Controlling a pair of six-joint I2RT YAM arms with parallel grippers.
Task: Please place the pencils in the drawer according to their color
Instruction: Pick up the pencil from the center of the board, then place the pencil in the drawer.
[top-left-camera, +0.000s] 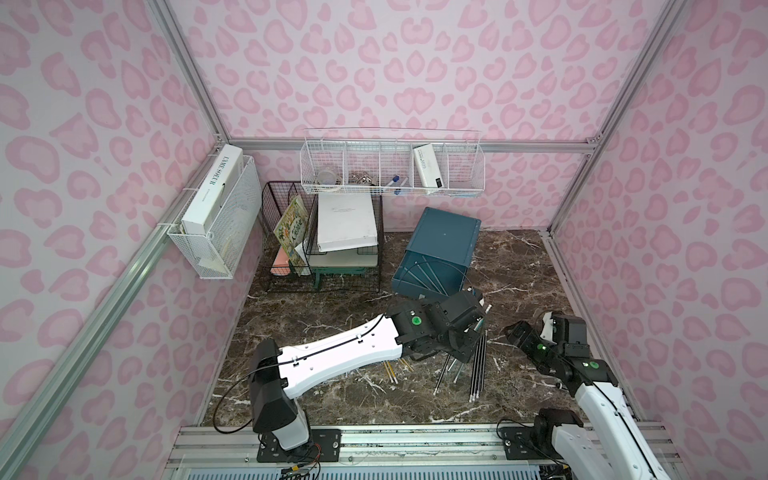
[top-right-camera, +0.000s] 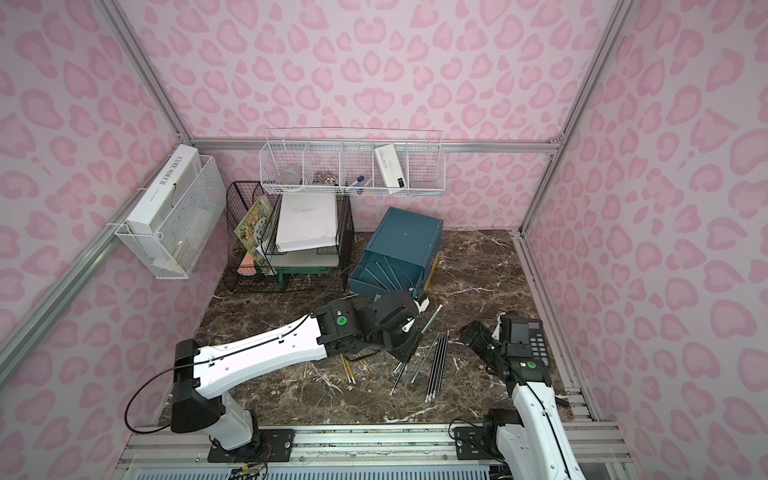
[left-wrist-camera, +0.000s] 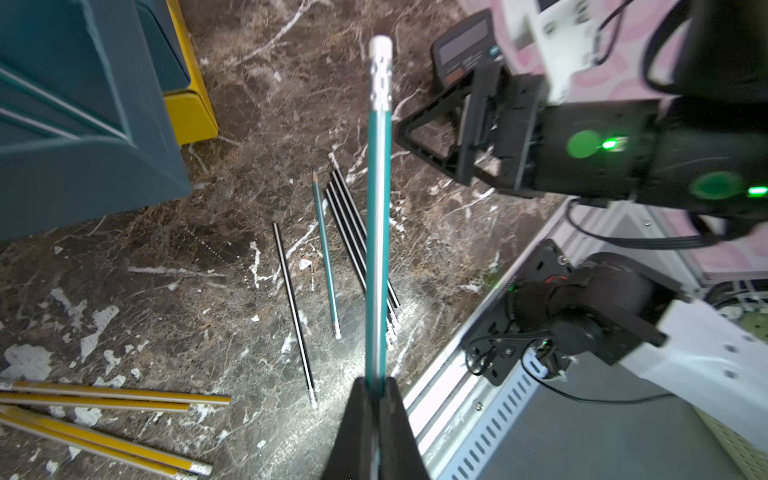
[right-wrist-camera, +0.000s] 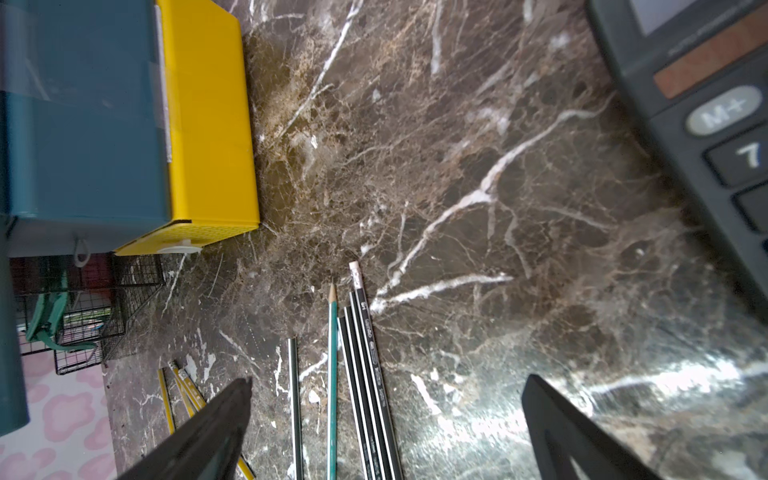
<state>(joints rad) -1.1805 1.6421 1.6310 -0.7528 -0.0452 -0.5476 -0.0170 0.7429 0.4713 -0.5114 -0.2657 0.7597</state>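
While the left end effector (left-wrist-camera: 376, 380) holds a teal pencil (left-wrist-camera: 379, 208), the right end effector (right-wrist-camera: 388, 379) gapes empty; next, likely: align it over the mid-frame teal drawer (top-left-camera: 415, 289).

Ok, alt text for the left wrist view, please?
The left gripper is shut on a teal pencil, eraser end pointing away. Beneath, on the marble table, lie black pencils, a second teal pencil and yellow pencils, near the teal drawer cabinet.
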